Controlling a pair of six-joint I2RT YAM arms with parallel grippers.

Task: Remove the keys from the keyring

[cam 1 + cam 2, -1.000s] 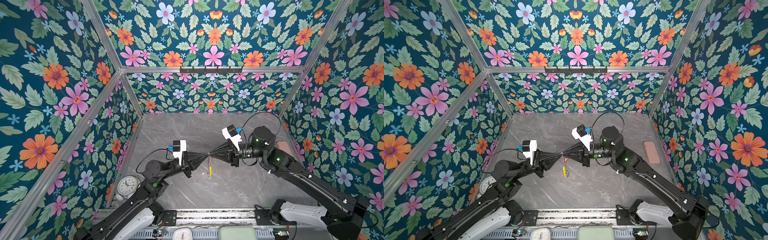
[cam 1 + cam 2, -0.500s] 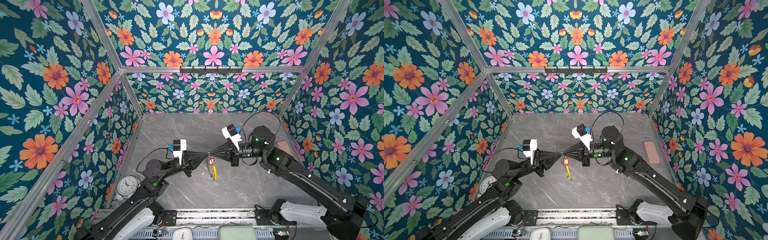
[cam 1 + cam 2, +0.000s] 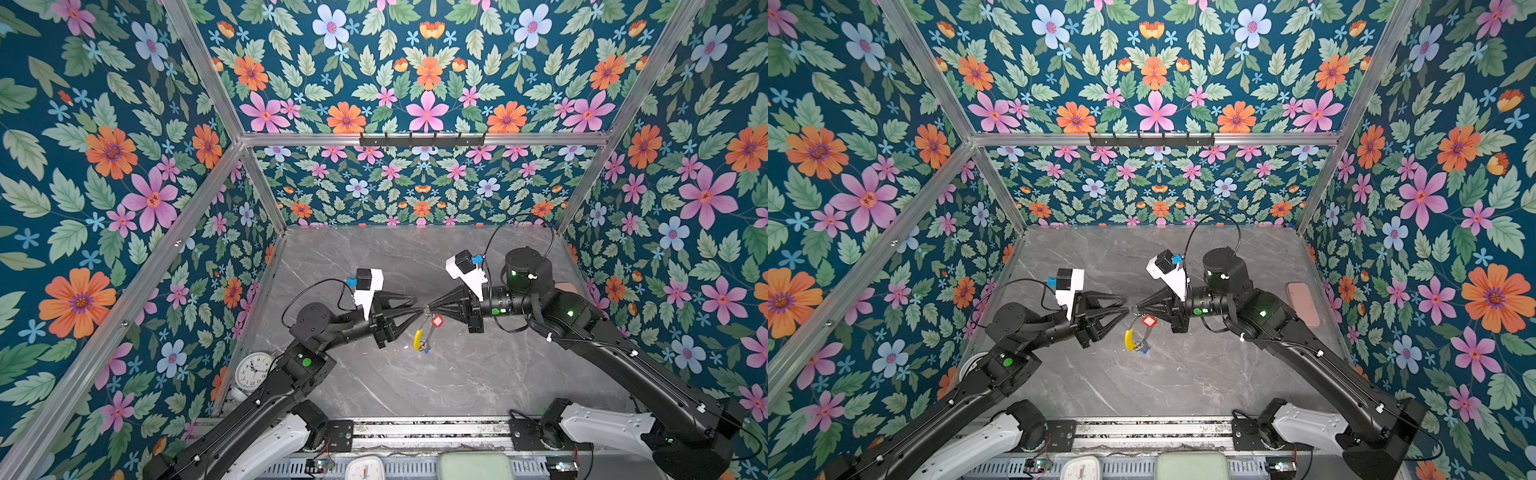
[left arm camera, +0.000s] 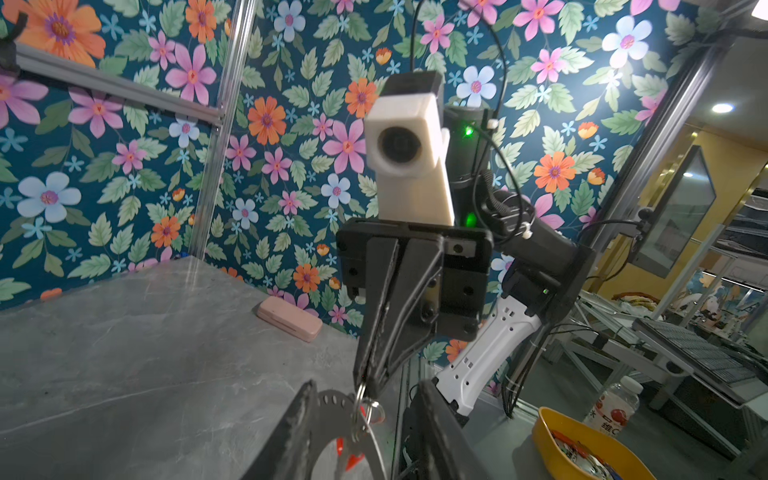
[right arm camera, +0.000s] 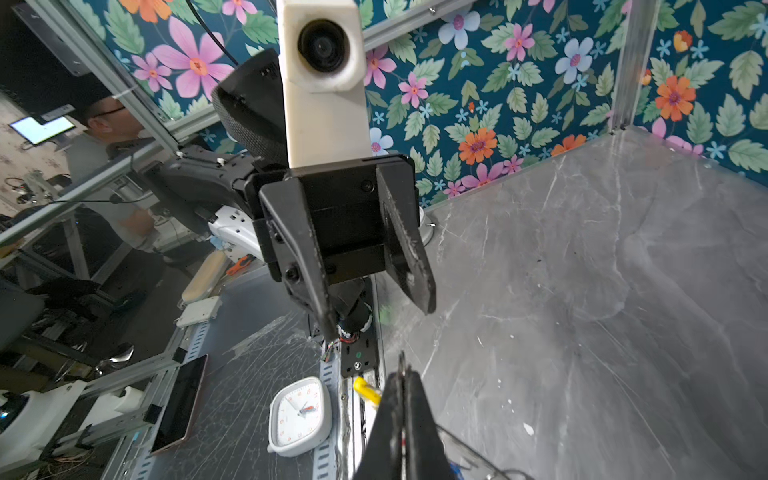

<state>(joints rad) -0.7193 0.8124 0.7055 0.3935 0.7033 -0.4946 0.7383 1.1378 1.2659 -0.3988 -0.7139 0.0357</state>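
Two black jointed arms, the left arm (image 3: 266, 399) and right arm (image 3: 648, 374), each have a white base link (image 3: 602, 428), round green indicator lights (image 3: 306, 362) and a looping black cable (image 3: 521, 215). A white, blocky camera housing (image 3: 368, 286) with a blue connector (image 3: 352, 281) tops black, tapered fingers (image 5: 309, 257).

keyring (image 3: 419, 338): grey, yellow section | key tag (image 3: 436, 321): red | table (image 3: 478, 374): grey marble | walls (image 3: 415, 83): teal floral

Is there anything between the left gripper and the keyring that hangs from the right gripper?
Nothing visible stands between. The left gripper is open, right beside the top of the keyring, with only air between them. The right gripper is shut on that top, so its tip sits close to the left jaws.
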